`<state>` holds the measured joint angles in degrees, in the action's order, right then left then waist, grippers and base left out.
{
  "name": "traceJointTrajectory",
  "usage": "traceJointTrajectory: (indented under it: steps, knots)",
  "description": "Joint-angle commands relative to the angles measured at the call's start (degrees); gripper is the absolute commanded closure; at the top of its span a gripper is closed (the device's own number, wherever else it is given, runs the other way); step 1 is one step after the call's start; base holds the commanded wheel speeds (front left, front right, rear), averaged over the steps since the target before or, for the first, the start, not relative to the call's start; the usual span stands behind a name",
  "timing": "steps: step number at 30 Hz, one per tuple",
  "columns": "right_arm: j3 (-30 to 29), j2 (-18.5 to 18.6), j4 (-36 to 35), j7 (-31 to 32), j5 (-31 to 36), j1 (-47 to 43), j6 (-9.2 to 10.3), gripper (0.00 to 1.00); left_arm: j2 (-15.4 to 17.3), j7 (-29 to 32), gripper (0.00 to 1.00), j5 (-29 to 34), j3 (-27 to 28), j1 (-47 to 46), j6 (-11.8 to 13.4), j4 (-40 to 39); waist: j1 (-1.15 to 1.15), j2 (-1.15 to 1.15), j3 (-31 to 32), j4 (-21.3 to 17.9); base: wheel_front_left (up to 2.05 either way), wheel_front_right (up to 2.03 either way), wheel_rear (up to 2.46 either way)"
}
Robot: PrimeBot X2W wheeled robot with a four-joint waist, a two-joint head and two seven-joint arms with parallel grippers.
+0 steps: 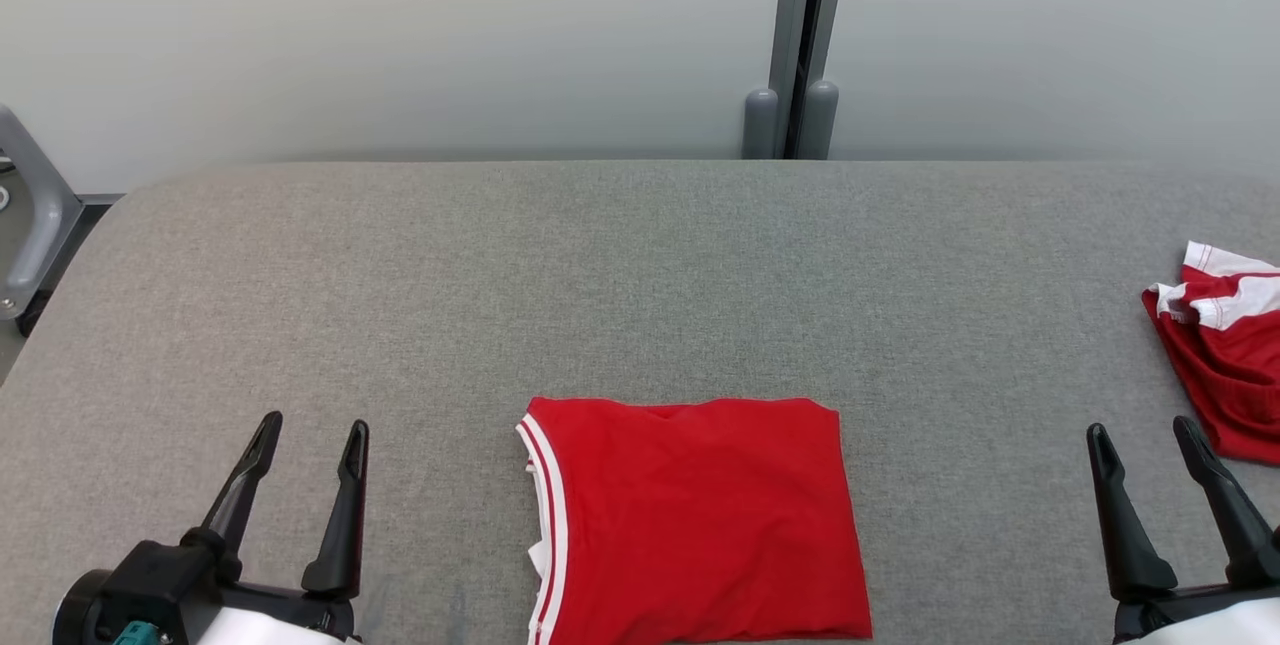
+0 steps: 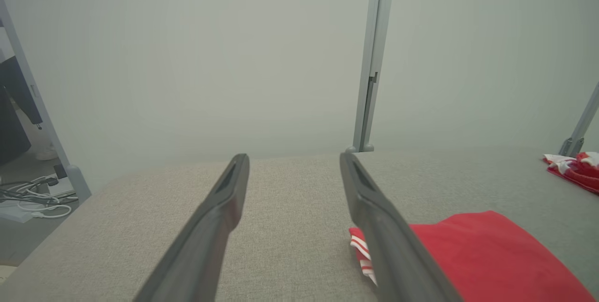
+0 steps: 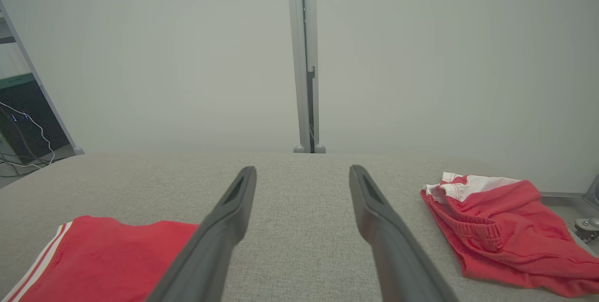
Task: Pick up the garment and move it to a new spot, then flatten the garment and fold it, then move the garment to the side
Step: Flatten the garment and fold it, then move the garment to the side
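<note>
"How are your grippers set?"

"Your left gripper (image 1: 313, 425) at the near left is spread wide and holds nothing. Your right gripper (image 1: 1141, 427) at the near right is spread the same way, also holding nothing."

"And the garment?"

"You'll find the red garment (image 1: 690, 515) between them, near the front of the grey tabletop (image 1: 640, 275). It is folded into a flat rectangle with white stripes (image 1: 553, 515) down its left edge, apart from both grippers."

"Anything else around?"

"A crumpled red-and-white garment (image 1: 1225, 365) lies at the right edge, just beyond your right gripper. Farther back, a grey post (image 1: 800, 25) stands against the pale wall (image 1: 400, 35)."
</note>
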<state>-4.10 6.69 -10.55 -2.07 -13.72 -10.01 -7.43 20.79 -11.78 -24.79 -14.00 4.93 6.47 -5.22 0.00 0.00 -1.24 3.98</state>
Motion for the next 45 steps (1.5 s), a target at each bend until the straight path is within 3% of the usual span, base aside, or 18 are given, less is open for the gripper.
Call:
traceJointTrajectory:
  steps: [1,34,45]
  knots:
    - [-0.26,-0.01,-0.45,0.21,-0.38,-0.55,-0.11,0.0,0.28,0.05,0.0,-0.19,0.03,0.54,0.34,-0.37,0.0,0.0,0.44,0.0,0.0,0.0,0.0]
    - [-0.15,-0.08,-0.54,0.93,-1.31,-1.55,-0.12,0.0,0.92,0.72,0.0,-1.53,-0.21,0.5,1.54,-0.94,0.0,0.0,0.92,0.31,0.0,0.0,0.0]
    - [2.14,0.4,1.38,0.92,-1.56,2.74,-0.12,0.0,0.04,-0.87,0.0,-1.16,0.1,-2.81,1.34,-1.48,0.0,0.0,-3.72,3.4,0.0,0.0,0.0]
